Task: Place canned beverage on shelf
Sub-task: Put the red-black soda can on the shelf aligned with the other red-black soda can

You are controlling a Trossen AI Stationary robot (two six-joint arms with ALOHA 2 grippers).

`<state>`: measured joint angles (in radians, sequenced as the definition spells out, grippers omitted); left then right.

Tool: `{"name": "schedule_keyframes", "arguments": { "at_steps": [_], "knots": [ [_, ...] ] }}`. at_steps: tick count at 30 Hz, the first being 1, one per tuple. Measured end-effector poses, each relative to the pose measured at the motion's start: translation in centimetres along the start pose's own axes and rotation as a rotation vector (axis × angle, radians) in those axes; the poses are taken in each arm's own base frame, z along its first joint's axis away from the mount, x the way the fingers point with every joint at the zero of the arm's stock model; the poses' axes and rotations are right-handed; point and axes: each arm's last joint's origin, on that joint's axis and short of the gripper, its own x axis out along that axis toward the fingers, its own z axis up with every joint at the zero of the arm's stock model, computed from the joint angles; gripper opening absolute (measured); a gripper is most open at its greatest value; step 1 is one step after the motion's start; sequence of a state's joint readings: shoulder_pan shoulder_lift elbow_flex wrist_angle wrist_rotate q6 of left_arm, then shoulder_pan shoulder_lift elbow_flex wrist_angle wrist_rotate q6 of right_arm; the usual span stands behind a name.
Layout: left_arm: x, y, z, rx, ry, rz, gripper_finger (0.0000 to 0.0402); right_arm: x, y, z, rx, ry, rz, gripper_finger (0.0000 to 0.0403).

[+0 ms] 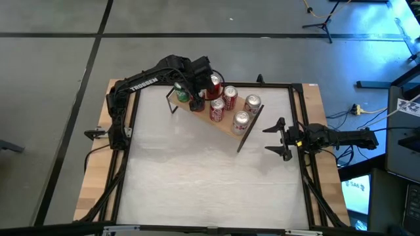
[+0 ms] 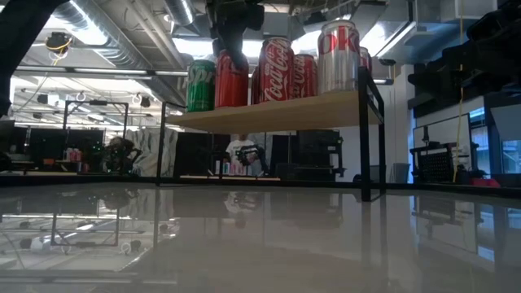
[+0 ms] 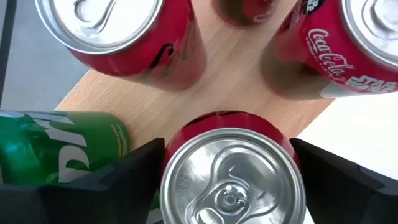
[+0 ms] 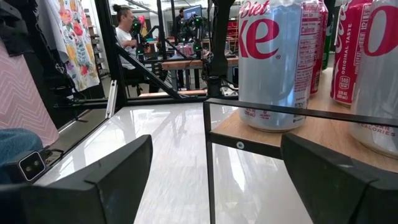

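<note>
My left pincer [image 3: 227, 180] straddles a red can [image 3: 231, 177], smooth cylinder with a brushed silver lid; whether my fingers press it, I cannot tell. It stands on the shelf [image 1: 226, 126], pale grainy wood on thin black legs, beside a green can [image 3: 59, 146]. The shelf sits on the glossy white surface [image 1: 210, 177]. My right pincer [image 1: 283, 139] waits spread, right of the shelf.

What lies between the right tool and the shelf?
Nothing: the high view shows bare white tabletop between the open right tool and the light-wood shelf.
</note>
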<state>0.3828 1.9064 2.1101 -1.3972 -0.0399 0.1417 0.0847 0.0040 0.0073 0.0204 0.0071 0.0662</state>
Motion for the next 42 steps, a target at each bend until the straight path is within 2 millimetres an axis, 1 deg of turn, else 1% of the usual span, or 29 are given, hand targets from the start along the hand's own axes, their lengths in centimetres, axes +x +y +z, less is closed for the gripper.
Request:
{"name": "schedule_keyframes", "arguments": {
  "at_steps": [5,10,14,20,23,26,34,42],
  "knots": [
    [0.00,0.00,0.01,0.000,-0.001,-0.001,0.0290,0.00,0.00,-0.01,0.000,0.000,0.000,0.0349],
    [0.00,-0.02,0.01,0.010,-0.002,-0.006,0.0283,0.00,0.00,0.00,0.000,0.000,0.000,0.0349],
    [0.00,-0.11,0.05,0.093,-0.006,-0.012,0.0282,0.00,0.00,-0.01,0.000,0.001,0.000,0.0349],
    [0.00,-0.13,0.11,0.218,-0.015,-0.019,0.0281,0.00,0.00,0.00,0.000,0.000,0.000,0.0349],
    [-0.01,-0.22,0.20,0.277,-0.033,-0.054,0.0281,0.00,0.00,0.00,0.000,0.000,0.000,0.0349],
    [-0.01,-0.22,0.23,0.317,-0.040,-0.060,0.0288,0.00,0.00,-0.01,0.000,0.000,0.000,0.0349],
    [-0.01,-0.12,0.23,0.368,-0.032,-0.026,0.0307,0.00,0.00,-0.01,0.000,0.000,0.000,0.0349],
    [0.02,-0.12,0.23,0.368,-0.031,-0.024,0.0313,0.00,0.00,-0.01,0.000,0.000,0.000,0.0349]
  ]
}}
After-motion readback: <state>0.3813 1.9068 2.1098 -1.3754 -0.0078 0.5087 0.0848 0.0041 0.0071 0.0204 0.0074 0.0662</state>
